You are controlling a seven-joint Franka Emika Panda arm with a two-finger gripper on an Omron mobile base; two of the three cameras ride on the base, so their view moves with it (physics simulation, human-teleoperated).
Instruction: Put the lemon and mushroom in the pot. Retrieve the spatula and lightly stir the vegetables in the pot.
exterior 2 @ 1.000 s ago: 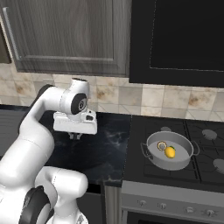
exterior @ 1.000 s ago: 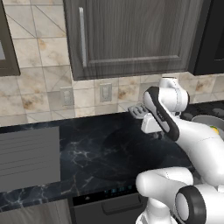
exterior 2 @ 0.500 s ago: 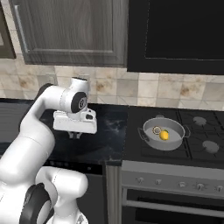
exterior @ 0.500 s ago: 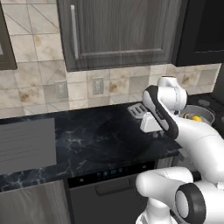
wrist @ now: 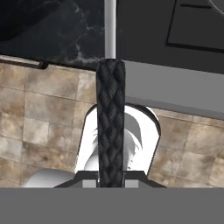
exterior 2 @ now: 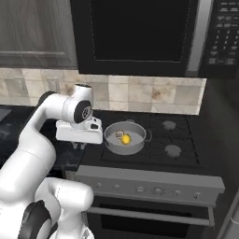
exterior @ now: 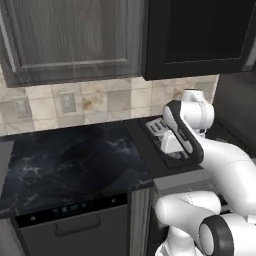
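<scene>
While the white arm's claw (exterior 2: 79, 145) is hanging just over the front edge of the dark marbled surface (exterior: 70, 165), it is clamping the spatula (wrist: 110, 109) by its thin dark braided handle, and the hand view is showing that handle running straight up between the closed jaws into a pale metal shaft. The slotted light grey head (exterior: 156, 127) is poking out beyond the hand in the left base view, so the tool is being carried roughly level rather than pointing down, presumably to keep it clear of the surface while travelling.

Off to the claw's right, near but not touching, the round shallow grey metal pot (exterior 2: 125, 138) is sitting on the black stove's front left burner. Inside it the small bright yellow lemon (exterior 2: 125, 140) and the tiny brown-capped mushroom (exterior 2: 120, 135) are lying side by side, so the loading part of the task is looking finished, and they are resting on a pan floor low enough for a spatula to reach.

Judging from this, the stirring is what is remaining: the head is needing to swing right over the rim and tip downward, gently, since both pieces are small and would roll or hop out easily.
</scene>
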